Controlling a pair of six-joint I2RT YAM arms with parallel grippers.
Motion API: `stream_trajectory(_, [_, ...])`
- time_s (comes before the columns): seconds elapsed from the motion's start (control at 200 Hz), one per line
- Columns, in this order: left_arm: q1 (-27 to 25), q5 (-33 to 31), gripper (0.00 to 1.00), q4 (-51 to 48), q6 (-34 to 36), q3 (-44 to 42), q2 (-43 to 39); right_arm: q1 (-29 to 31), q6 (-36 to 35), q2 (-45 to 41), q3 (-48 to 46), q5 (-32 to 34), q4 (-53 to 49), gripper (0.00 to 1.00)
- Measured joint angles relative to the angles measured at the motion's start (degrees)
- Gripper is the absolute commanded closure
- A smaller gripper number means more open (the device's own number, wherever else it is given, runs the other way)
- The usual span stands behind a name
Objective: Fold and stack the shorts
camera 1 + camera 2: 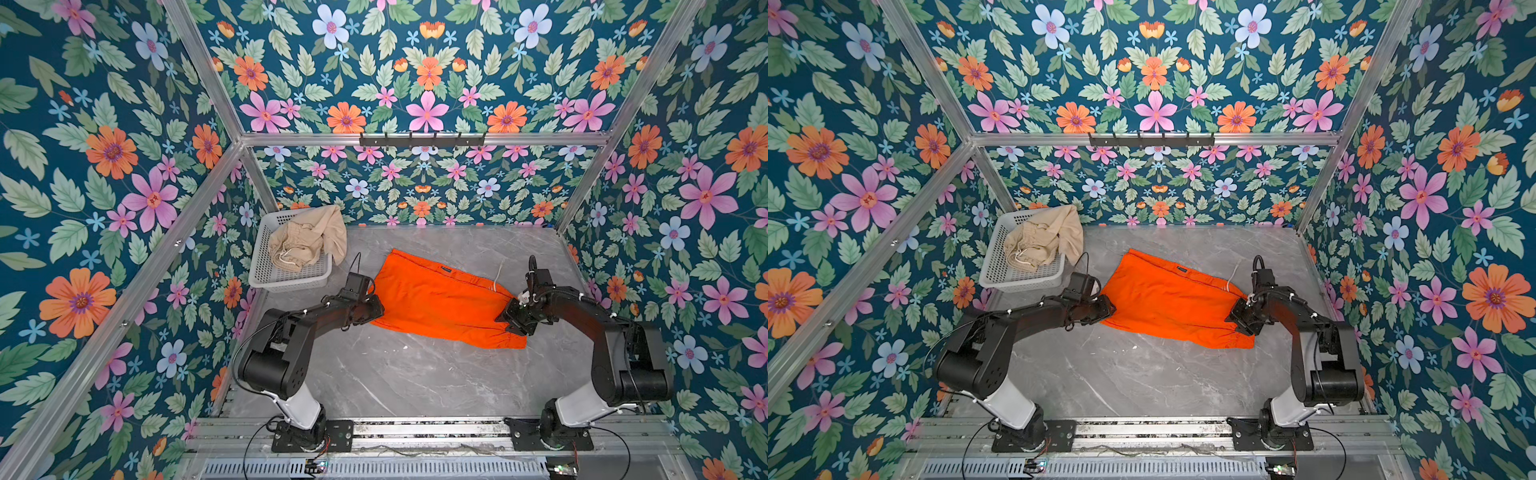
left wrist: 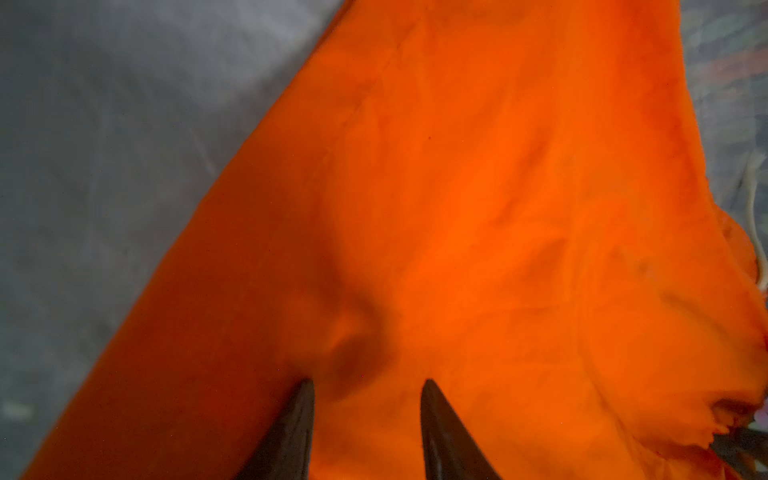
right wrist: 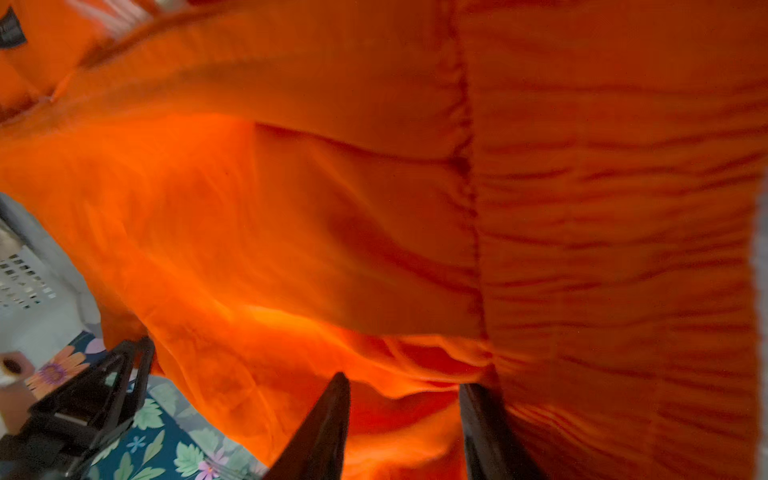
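Covering the whole work area, the grey veined-marble tabletop (image 1: 415,374) carries the orange shorts (image 1: 440,299) at its centre. They are thin, bright, lightly creased cloth lying as a slanted rectangle, with the gathered elastic waist at the 3 o'clock end. At 10 o'clock stands a white perforated plastic basket (image 1: 286,279) holding the beige shorts (image 1: 303,241), which are crumpled, with one leg draped over the rim on the 3 o'clock side. The left gripper (image 2: 368,386) sits at the orange cloth's 9 o'clock edge and the right gripper (image 3: 403,380) at the waist end. Each has its dark tapered fingertips (image 2: 303,415) apart, with orange cloth lying across the gap, and no pinch shows. A white drawstring (image 1: 498,276) trails onto the table from the waist toward 12 o'clock. A small dark label (image 1: 446,270) sits near the shorts' 12 o'clock edge.
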Motion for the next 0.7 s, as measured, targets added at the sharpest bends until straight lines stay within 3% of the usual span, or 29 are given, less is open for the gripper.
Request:
stream_trajectory(0.155, [-1.73, -0.15, 0.53, -5.07, -3.91, -4.66, -11.32, 1.03, -3.34, -6.03, 4.44, 1.14, -2.91, 0.54])
stream_trajectory(0.325, [-1.68, -2.05, 0.56, -5.53, -4.55, -1.31, -17.38, 6.88, -4.33, -8.48, 5.97, -0.87, -2.12, 0.54])
stream_trajectory(0.475, [-1.66, -2.97, 0.59, -4.87, 0.81, 8.35, -10.14, 12.79, -3.45, -4.02, 5.68, -2.99, 1.64, 0.55])
stream_trajectory(0.7, [-1.33, -0.37, 0.6, -4.0, 8.02, 24.2, 8.48, 14.23, -0.63, 2.75, 4.46, -5.55, 7.61, 0.54])
